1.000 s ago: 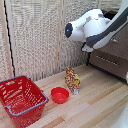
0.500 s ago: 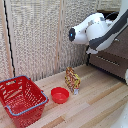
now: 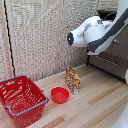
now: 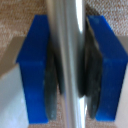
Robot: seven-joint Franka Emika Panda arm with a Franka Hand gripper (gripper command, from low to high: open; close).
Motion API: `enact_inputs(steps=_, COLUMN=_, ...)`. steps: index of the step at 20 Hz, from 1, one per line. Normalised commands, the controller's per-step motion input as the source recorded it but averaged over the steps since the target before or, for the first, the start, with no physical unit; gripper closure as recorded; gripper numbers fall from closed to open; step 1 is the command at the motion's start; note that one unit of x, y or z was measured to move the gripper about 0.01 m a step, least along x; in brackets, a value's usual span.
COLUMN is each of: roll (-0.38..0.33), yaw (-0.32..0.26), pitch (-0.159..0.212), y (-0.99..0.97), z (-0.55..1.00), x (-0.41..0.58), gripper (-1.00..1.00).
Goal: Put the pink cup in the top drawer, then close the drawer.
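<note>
Gripping the long silver bar handle (image 4: 67, 65) of the dark brown wooden dresser (image 3: 112, 52), my jaws are clamped on the metal tube, one blue-tipped dark finger (image 4: 37, 70) pressed against each side of it. The wrist view shows little else: the bar runs straight through the middle of my gripper (image 4: 68, 67), with the dark pads squeezed against the metal and a patch of woven beige surface behind. I judge this hold to be for working a drawer, since a bar like this gives the firmest purchase when pinched across its width; whether it is the uppermost drawer I cannot tell from these pictures.

In the exterior view my white arm (image 3: 90, 32) reaches towards that view's right, where the dresser stands against the pale woven wall panels (image 3: 35, 35), and my gripper itself is hidden there behind the arm's own bulk. The small pale pink mug is not visible in either picture; it may be out of sight inside the dresser or behind my arm, but I cannot say which.

Down on the light wooden table top, well apart from the dresser, sit a shallow red bowl (image 3: 60, 94), an upright orange-and-yellow patterned packet (image 3: 72, 80) just beside it, and a red mesh basket (image 3: 21, 99) nearer the exterior view's left. All three lie well clear of my reach towards the dresser. My guess is that the closing step is at hand.
</note>
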Motion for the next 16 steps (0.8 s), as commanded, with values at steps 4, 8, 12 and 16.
enact_inputs(steps=4, roll=-0.183, yaw=0.000, pitch=0.051, y=-0.54, z=0.35, x=0.053, gripper=1.00)
enact_inputs(steps=8, roll=-0.142, yaw=0.000, pitch=0.052, y=-0.68, z=0.40, x=0.004, gripper=1.00)
enact_inputs(steps=12, roll=-0.103, yaw=0.019, pitch=0.069, y=-0.72, z=0.40, x=0.000, gripper=1.00)
enact_inputs(steps=16, roll=-0.084, yaw=0.054, pitch=0.114, y=-0.66, z=0.31, x=0.000, gripper=1.00)
